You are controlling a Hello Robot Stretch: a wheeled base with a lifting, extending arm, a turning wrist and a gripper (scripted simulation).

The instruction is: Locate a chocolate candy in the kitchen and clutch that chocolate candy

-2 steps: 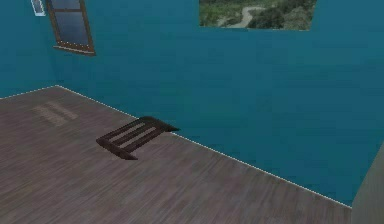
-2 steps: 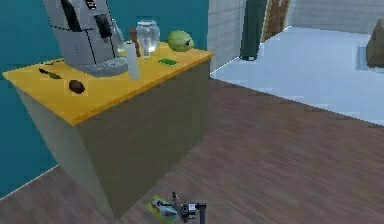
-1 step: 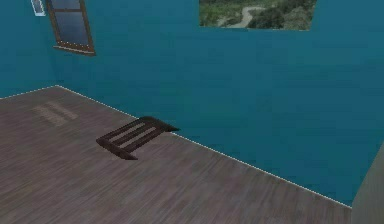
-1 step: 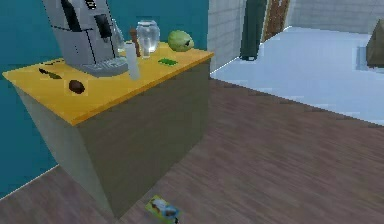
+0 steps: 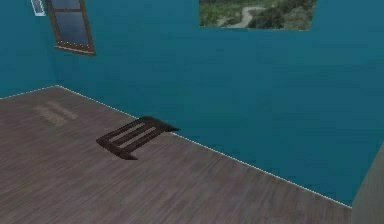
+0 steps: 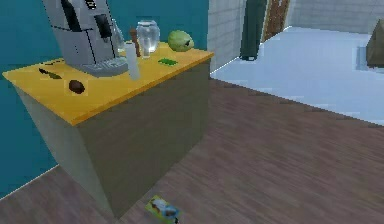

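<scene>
One yellow counter (image 6: 120, 88) with coffee machine (image 6: 85, 35), jar (image 6: 148, 37), green fruit (image 6: 180, 41); pincer state untellable.

Legible text, numbers, signs: none can be read. The coffee machine (image 6: 85, 35) front on the yellow counter (image 6: 100, 100), the small green flat item (image 6: 168, 62) beside it, the colourful packet (image 6: 163, 209) on the floor and the landscape picture (image 5: 257, 13) on the wall are all too small or blurred to tell any characters.
</scene>
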